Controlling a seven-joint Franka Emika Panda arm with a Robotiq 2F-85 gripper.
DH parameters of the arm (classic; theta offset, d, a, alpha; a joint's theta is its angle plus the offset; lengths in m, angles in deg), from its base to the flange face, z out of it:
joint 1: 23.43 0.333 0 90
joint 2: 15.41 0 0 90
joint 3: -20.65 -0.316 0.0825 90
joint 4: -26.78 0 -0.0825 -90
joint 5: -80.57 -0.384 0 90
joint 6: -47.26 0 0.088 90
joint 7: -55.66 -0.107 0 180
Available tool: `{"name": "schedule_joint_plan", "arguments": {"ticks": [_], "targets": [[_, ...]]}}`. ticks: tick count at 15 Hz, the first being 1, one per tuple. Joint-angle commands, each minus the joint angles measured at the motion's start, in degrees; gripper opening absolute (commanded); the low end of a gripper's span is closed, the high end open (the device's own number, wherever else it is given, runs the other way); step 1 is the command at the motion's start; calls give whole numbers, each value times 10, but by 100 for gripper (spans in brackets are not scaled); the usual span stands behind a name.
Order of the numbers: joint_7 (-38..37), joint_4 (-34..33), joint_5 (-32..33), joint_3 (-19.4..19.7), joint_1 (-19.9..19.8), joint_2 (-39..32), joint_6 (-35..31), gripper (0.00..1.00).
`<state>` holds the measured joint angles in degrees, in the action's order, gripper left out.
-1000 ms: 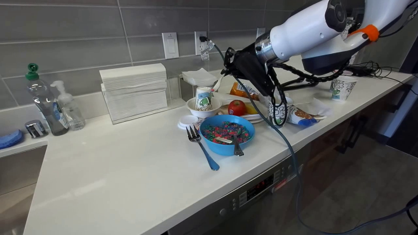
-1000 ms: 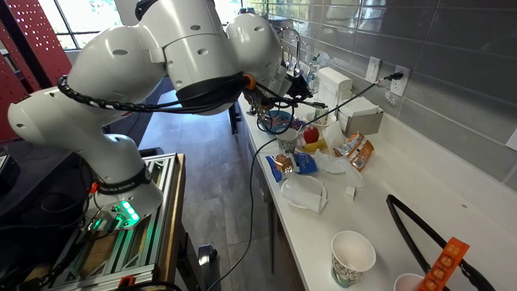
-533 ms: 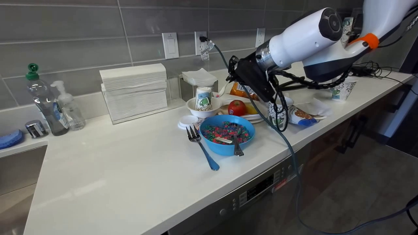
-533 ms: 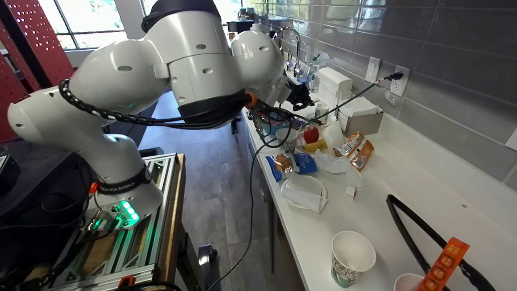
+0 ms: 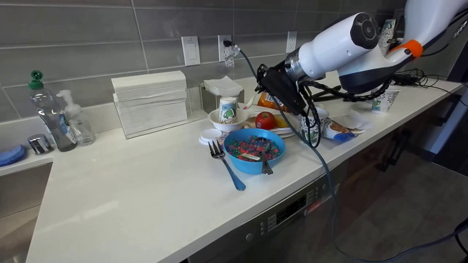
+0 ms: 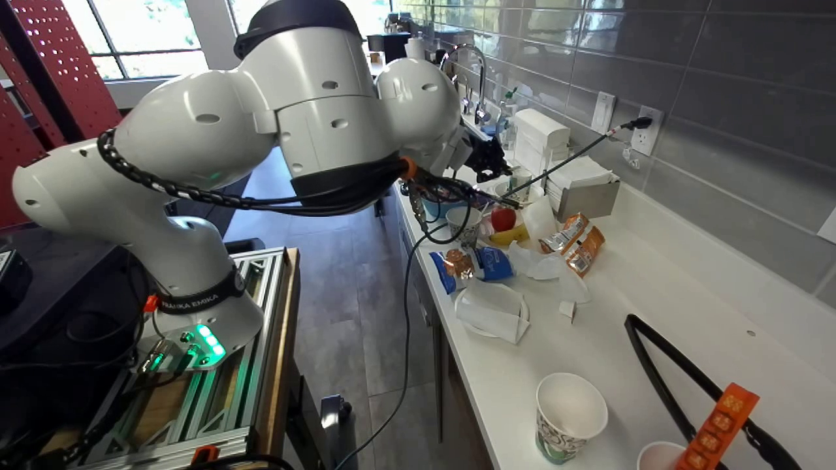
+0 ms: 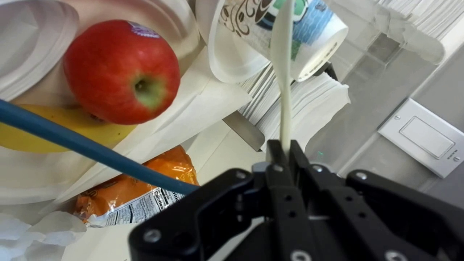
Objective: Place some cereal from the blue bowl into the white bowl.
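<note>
The bright-blue bowl (image 5: 248, 168) stands on the counter with a heap of mixed-colour cereal (image 5: 248, 146), a metal-handled utensil and a pale strip in it. The white bowl (image 5: 223, 127) is behind it, with a patterned paper cup standing upside down inside. My gripper (image 7: 286, 145) is shut on the handle of a cream-white spoon (image 7: 285, 90). In an exterior view the gripper (image 5: 260, 83) is above and right of the white bowl, and the spoon (image 5: 251, 101) slants down towards it. A small reddish spot shows at the spoon's end. In the wrist view the spoon is edge-on, its contents hidden.
A red apple (image 7: 123, 72) and a banana (image 7: 61, 127) lie beside the white bowl. A cable (image 7: 90, 148) hangs across the scene near the gripper. A napkin holder (image 5: 219, 104) stands behind. A fork (image 5: 228, 168) lies left of the blue bowl.
My gripper has come down and shifted slightly to the right in an exterior view. The spoon in it has come down closer to the white bowl. The bowls have not moved.
</note>
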<state>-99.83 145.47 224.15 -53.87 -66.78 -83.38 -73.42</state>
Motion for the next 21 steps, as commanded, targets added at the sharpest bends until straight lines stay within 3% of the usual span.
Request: {"name": "schedule_joint_plan", "arguments": {"ticks": [1, 17, 19, 21], "targets": [[-18, -10, 5, 1, 10, -14, 16, 1], [-18, -62, 2, 15, 45, -39, 33, 1], [-12, -67, -5, 12, 51, -36, 41, 1], [-28, -80, -42, 35, 76, 13, 20, 1]]}}
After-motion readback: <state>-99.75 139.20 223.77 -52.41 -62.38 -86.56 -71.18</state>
